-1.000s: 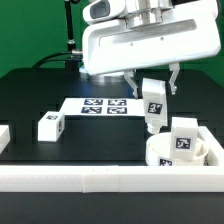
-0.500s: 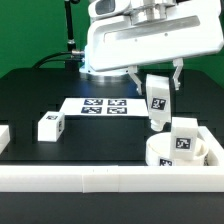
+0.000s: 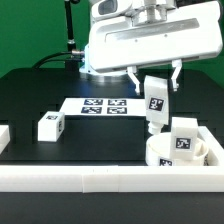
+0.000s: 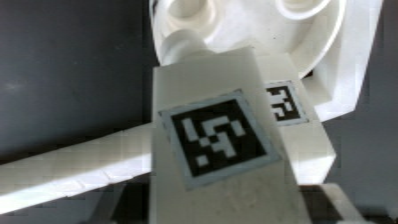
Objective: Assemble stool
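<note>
My gripper (image 3: 154, 78) is shut on a white blocky stool leg (image 3: 155, 103) with a black-and-white tag, holding it tilted in the air above and just behind the seat. The round ring-rimmed seat (image 3: 178, 152) lies at the exterior view's right, by the front rail, with another tagged leg (image 3: 183, 140) standing in it. A third leg (image 3: 50, 126) lies on the black table at the exterior view's left. In the wrist view the held leg (image 4: 222, 140) fills the picture, with the seat (image 4: 249, 30) and the standing leg (image 4: 288, 102) beyond it.
The marker board (image 3: 97, 104) lies flat on the table behind the middle. A long white border rail (image 3: 100, 178) runs along the front edge, with a short rail piece (image 3: 4, 137) at the exterior view's left.
The gripper with the held leg has shifted very slightly toward the exterior view's right. Nothing else moved.
</note>
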Available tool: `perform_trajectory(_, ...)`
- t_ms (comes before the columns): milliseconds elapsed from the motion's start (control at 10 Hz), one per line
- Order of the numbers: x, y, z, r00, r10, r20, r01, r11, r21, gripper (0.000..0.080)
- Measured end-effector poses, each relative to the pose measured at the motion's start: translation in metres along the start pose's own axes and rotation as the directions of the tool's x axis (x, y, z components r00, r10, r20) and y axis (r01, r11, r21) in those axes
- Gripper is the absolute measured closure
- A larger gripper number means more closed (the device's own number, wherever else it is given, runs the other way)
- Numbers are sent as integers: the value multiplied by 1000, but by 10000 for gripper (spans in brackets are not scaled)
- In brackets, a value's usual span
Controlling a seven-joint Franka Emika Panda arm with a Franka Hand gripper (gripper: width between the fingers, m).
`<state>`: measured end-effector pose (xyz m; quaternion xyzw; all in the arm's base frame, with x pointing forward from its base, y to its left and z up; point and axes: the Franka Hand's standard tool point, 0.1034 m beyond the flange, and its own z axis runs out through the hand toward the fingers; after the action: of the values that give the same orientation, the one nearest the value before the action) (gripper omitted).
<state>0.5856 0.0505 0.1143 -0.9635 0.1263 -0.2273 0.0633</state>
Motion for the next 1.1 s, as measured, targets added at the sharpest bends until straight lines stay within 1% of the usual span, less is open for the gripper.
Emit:
perform_trajectory(200,-8,-4,4,1000,-3,4,3,1000,2,472)
perform_trajectory(400,-14,-2,11,1000,-3,13,3,1000,-4,472)
perform_trajectory(700,-20,-1,17,1000,-5,22,5,1000,-7,472)
perform_trajectory(900,-23,0,21,1000,-8,10,8,1000,-13,472)
perform_trajectory(1000,-21,6,20,1000,-19,-18,18,1000,-24,472)
perform_trajectory(1100,-23,17,19,998,-18,-54,16,999,-41,472)
